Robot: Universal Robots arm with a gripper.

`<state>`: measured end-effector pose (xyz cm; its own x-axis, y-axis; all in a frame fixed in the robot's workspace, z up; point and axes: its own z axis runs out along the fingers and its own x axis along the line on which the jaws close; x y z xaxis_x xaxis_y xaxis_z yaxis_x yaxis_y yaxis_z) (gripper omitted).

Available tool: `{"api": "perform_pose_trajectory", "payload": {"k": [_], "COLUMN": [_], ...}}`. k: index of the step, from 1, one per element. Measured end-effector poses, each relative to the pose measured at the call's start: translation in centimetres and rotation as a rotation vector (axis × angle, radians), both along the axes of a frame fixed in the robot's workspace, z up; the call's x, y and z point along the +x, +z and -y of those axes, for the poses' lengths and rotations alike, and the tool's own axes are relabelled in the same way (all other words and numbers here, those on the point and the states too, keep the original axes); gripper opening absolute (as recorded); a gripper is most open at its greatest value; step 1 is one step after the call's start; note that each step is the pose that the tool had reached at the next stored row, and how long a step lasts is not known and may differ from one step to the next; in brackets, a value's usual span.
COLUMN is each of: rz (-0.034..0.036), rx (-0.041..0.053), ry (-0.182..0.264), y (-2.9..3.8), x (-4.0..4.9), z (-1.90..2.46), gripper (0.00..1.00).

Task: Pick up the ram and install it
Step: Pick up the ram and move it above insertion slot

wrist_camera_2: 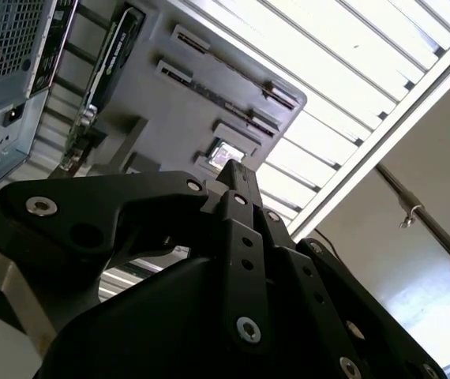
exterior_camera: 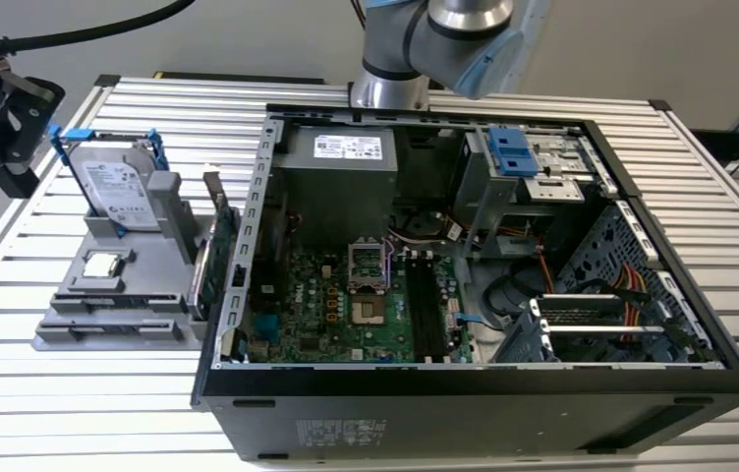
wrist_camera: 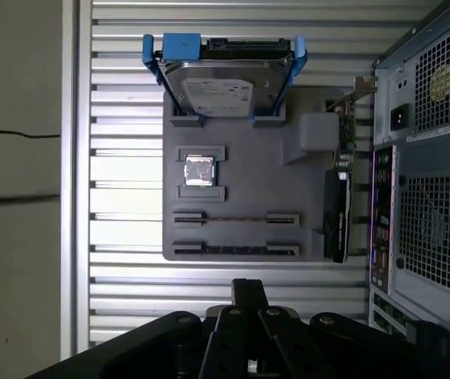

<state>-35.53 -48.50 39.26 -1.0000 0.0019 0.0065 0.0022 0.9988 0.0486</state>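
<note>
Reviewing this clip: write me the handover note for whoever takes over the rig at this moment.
Gripper: shut, holding nothing, at the exterior view's left and apart from the grey holder.
Ram: edge-on in its slot on the holder, near the chip and hard drive.
Computer case: open; the motherboard's long slots look empty.
Done: nothing that shows.
Left: both the pick-up and the install.
</note>
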Motion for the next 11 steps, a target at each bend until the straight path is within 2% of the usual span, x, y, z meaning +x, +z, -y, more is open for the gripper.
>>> {"api": "perform_pose_trajectory", "payload": {"k": [11], "rz": [0.0000], "rx": [0.0000], "ry": [0.006], "y": [0.00], "x": [0.00], "z": [0.00], "gripper": [0.00]}}
